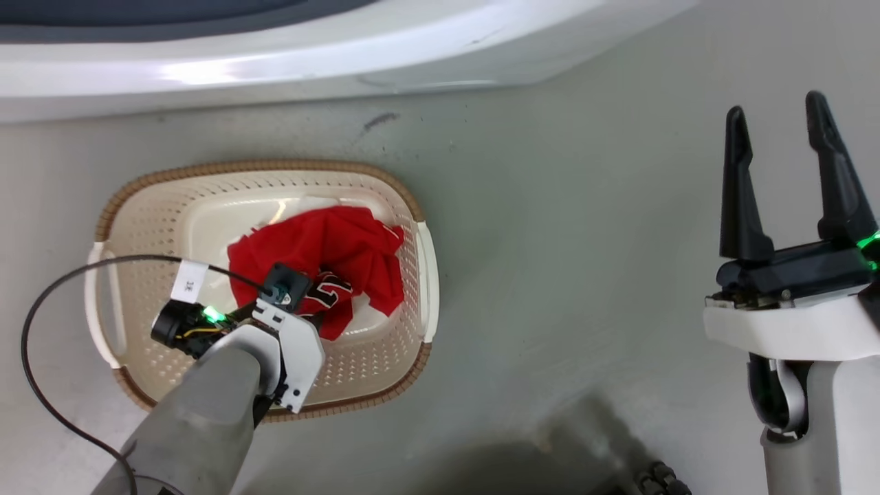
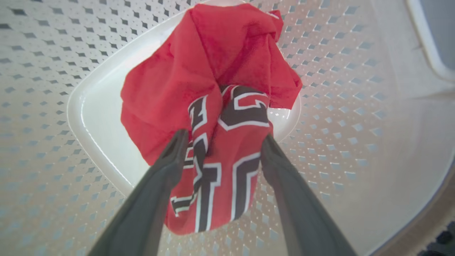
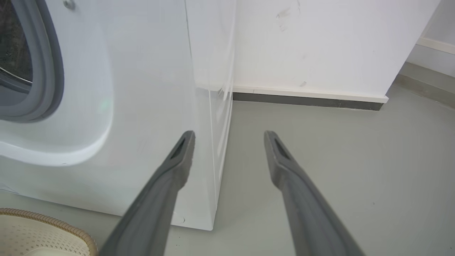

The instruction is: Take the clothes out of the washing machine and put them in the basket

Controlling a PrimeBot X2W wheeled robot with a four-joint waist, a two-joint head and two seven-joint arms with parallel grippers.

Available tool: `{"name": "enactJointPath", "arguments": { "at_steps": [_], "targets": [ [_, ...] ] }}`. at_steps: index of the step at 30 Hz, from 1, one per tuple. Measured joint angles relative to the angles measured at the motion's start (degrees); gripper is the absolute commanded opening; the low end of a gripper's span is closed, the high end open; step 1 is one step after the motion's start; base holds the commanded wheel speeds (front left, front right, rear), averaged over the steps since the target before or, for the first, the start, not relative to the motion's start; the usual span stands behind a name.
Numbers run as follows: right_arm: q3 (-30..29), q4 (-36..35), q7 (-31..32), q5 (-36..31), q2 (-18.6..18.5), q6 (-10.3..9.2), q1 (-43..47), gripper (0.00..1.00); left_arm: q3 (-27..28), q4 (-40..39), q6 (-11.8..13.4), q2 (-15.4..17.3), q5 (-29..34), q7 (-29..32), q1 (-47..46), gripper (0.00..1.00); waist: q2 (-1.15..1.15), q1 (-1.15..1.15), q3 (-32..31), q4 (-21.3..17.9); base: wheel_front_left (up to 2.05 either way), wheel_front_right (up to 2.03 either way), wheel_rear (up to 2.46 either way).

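Basket (image 1: 261, 166) walls enclose clothes (image 1: 344, 247), straddled by the parted left pincer (image 2: 222, 140).

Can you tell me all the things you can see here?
floor: one, grey, under everything
washing machine: one, white, grey door seal, on the floor
wall: one, white, beside the washing machine
basket: one, cream, brown rim, in front of the washing machine
clothes: red heap, black-and-white lettering, one or two pieces unclear, in the basket
left gripper: one, dark jaws apart either side of the clothes
right gripper: one, dark jaws apart, holding nothing, above the floor
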Motion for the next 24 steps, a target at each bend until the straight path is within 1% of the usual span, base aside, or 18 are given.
{"name": "enactJointPath", "arguments": {
  "at_steps": [8,12,16,24],
  "targets": [
    [0.77,1.44,-0.01,-1.07,0.02,-0.01,3.41,1.00,0.88,-0.53,-0.09,-1.97,-1.67,-4.41,4.24,1.00,0.00,-0.01,-7.84,1.71,0.00,0.00,0.00],
    [0.82,2.07,0.00,-1.56,0.02,0.00,5.53,1.00,1.53,-2.32,0.37,-1.75,-1.94,-4.94,6.71,1.00,0.00,-0.01,-12.15,2.58,0.00,0.00,0.00],
    [0.78,2.45,0.00,-1.97,0.01,-0.01,7.45,1.00,4.44,-9.14,2.63,-0.63,-2.21,-5.05,9.00,1.00,0.00,-0.01,-16.12,3.61,0.00,0.00,0.00],
    [1.14,3.35,0.00,-2.04,0.01,-0.01,10.12,1.00,13.11,-24.73,7.66,1.74,-0.70,-5.12,16.88,1.00,0.00,-0.02,-23.13,5.70,0.00,0.00,0.00]
  ]
}}
